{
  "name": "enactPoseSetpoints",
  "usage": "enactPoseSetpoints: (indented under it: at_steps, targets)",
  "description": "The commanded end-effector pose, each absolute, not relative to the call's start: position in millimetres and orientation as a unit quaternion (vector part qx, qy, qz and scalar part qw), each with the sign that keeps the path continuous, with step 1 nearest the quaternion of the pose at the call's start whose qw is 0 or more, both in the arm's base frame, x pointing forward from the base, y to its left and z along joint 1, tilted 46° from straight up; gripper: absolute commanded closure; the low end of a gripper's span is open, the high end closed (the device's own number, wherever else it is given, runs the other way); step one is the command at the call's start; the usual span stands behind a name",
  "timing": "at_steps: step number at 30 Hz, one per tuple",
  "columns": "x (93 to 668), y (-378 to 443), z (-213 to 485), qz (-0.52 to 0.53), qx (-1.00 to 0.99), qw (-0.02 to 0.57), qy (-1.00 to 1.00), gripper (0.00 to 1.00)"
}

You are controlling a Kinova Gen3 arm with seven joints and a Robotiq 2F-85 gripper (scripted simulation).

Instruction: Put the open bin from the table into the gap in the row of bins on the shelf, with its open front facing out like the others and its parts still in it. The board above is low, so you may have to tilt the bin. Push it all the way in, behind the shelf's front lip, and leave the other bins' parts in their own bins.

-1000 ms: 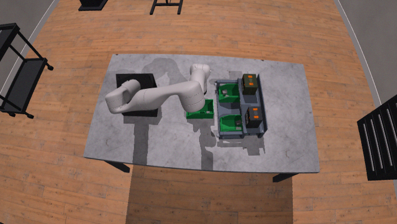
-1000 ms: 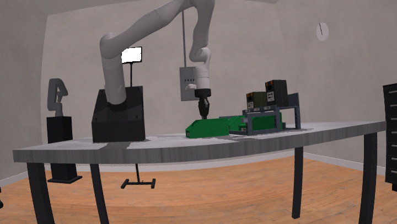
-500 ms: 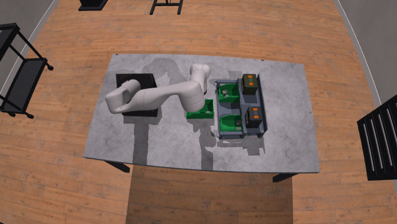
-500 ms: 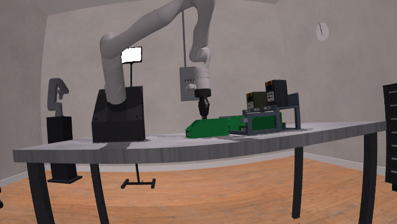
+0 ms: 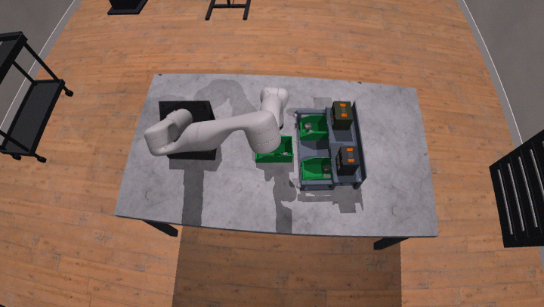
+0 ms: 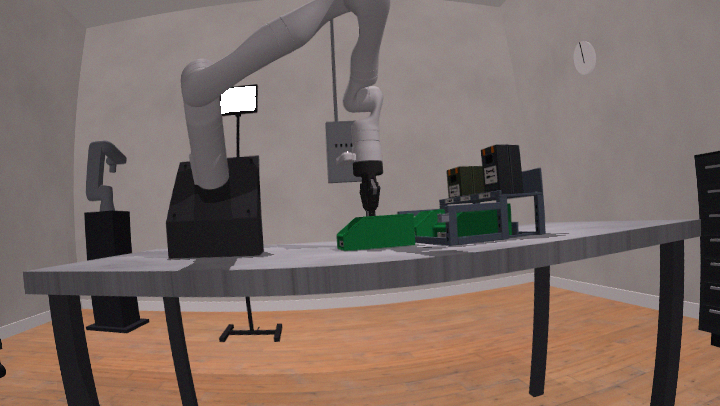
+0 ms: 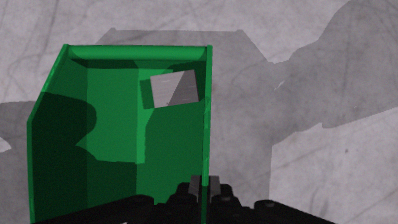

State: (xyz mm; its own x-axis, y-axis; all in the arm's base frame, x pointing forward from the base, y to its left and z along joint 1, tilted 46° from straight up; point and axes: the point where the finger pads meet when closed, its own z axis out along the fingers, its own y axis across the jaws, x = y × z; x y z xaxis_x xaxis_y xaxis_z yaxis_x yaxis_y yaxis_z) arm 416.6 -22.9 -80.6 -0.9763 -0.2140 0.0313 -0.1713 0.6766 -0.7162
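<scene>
The open green bin (image 5: 275,156) (image 6: 375,232) (image 7: 115,125) sits on the grey table just left of the shelf (image 5: 361,152) (image 6: 471,205). A grey part (image 7: 175,89) lies inside it near the far wall. My gripper (image 6: 370,209) (image 7: 204,191) points straight down at the bin's rear edge, with its fingers shut on the bin's thin right side wall. In the top view the arm hides the gripper. Two other green bins (image 5: 313,127) (image 5: 315,167) sit on the shelf with a dark gap (image 5: 313,145) between them.
Two dark boxes (image 5: 341,114) (image 5: 348,159) (image 6: 463,181) (image 6: 499,168) stand on the shelf's upper board. The robot's black base (image 5: 187,110) (image 6: 214,211) is at the table's left. A black cabinet (image 5: 521,190) stands off the table's right.
</scene>
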Motion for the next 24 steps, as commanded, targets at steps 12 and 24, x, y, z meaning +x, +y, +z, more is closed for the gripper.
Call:
enactPoseSetpoints:
  at_steps: [12, 24]
  targets:
    - [417.0, -22.0, -80.2, -0.388, -0.106, 0.028, 0.915, 0.65]
    - [417.0, -22.0, -80.2, -0.388, -0.106, 0.028, 0.915, 0.65]
